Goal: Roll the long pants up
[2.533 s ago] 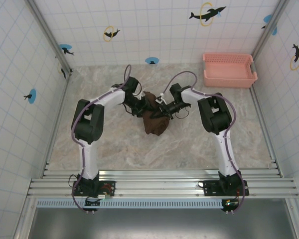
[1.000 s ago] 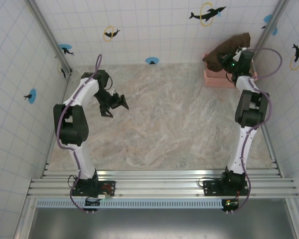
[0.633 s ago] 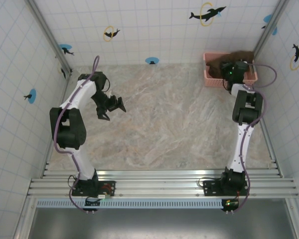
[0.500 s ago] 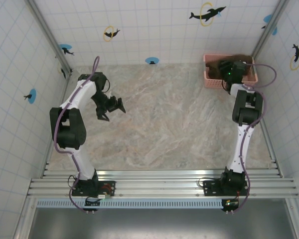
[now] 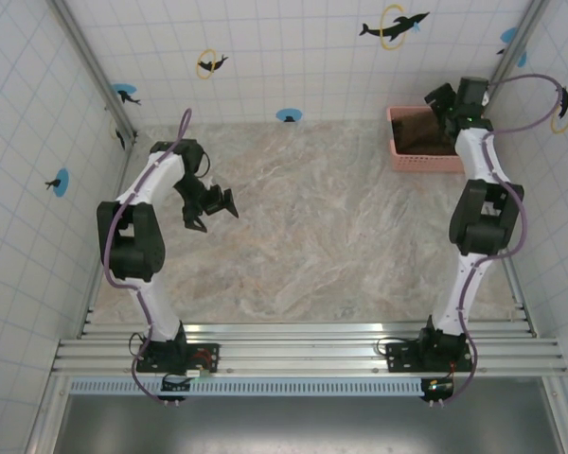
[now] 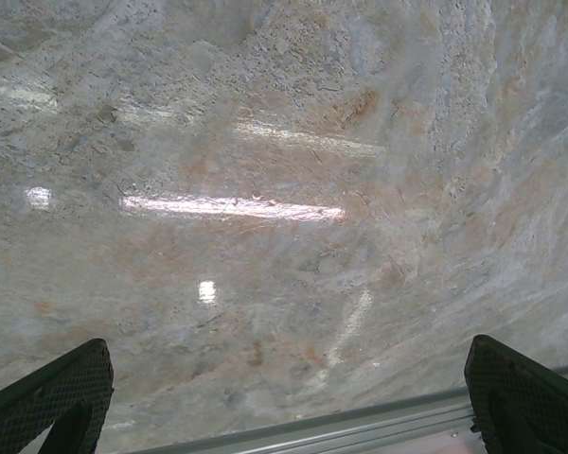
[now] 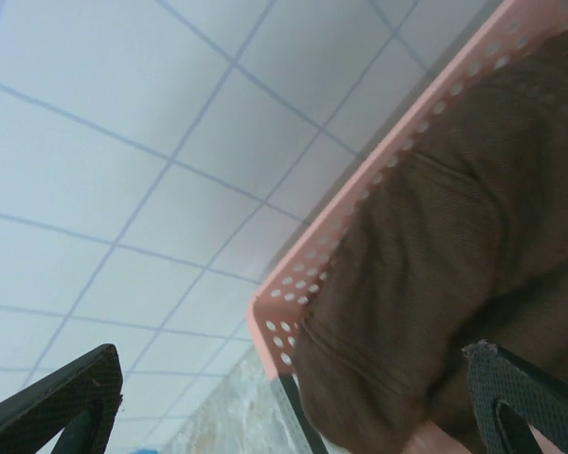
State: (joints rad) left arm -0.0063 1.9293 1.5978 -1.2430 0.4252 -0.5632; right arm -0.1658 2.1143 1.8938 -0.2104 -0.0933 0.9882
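Note:
The long pants [image 5: 418,131] lie as a dark brown bundle inside the pink basket [image 5: 435,163] at the back right corner. In the right wrist view the pants [image 7: 454,236] bulge against the perforated basket rim [image 7: 293,303], and a thin seam line runs across the fabric. My right gripper [image 5: 444,98] hangs open above the basket's far edge, apart from the cloth. Its fingertips [image 7: 66,392] frame the wall and basket with nothing between them. My left gripper [image 5: 212,204] is open over the bare table at the left, and nothing lies between its pads [image 6: 57,383].
Tiled walls with dolphin stickers close the table on three sides. A metal rail [image 6: 360,427] shows at the bottom of the left wrist view. The marble tabletop [image 5: 322,218] stretches between the two arms.
My right gripper lowered the pants into the basket, opened, let go of them and rose toward the back wall. The left arm has opened its gripper and pulled back to the left.

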